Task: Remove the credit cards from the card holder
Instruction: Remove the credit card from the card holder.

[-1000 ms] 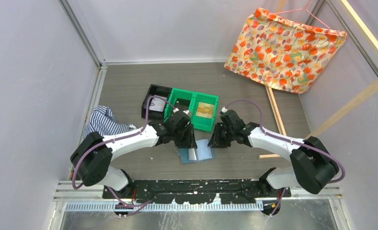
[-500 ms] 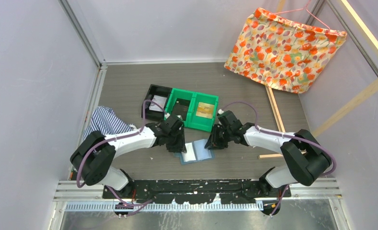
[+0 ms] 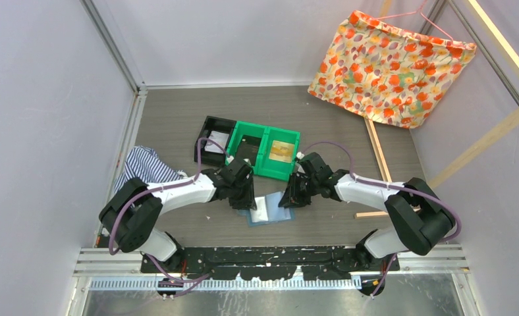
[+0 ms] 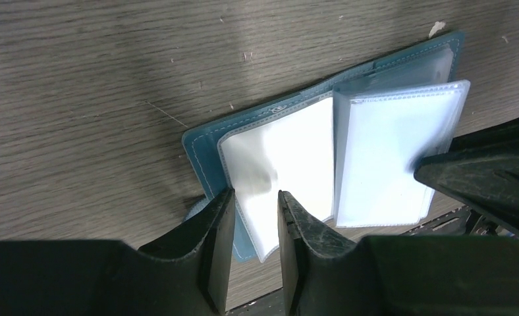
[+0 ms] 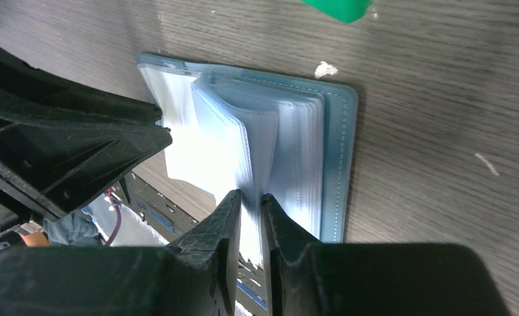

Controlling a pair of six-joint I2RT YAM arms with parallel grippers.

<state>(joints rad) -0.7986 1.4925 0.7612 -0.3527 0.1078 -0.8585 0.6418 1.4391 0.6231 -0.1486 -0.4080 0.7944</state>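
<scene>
The teal card holder [image 3: 270, 210] lies open on the table between both arms, its clear sleeves facing up. In the left wrist view its teal cover [image 4: 201, 158] frames two sleeves, and the left one is plain white. My left gripper [image 4: 255, 201] stands open at the holder's near left corner, the sleeve edge lying flat between its fingers. From the right side, my right gripper [image 5: 250, 196] is shut on a lifted clear sleeve [image 5: 260, 145] of the card holder [image 5: 339, 151].
A green two-part bin [image 3: 265, 153] and a black tray [image 3: 211, 141] stand just behind the holder. A striped cloth [image 3: 141, 168] lies at the left. A floral cloth [image 3: 392, 66] hangs at the back right, above a wooden slat [image 3: 379, 158].
My left gripper has slid from the holder's middle to its left edge. My right gripper has moved left onto the holder and narrowed on a sleeve.
</scene>
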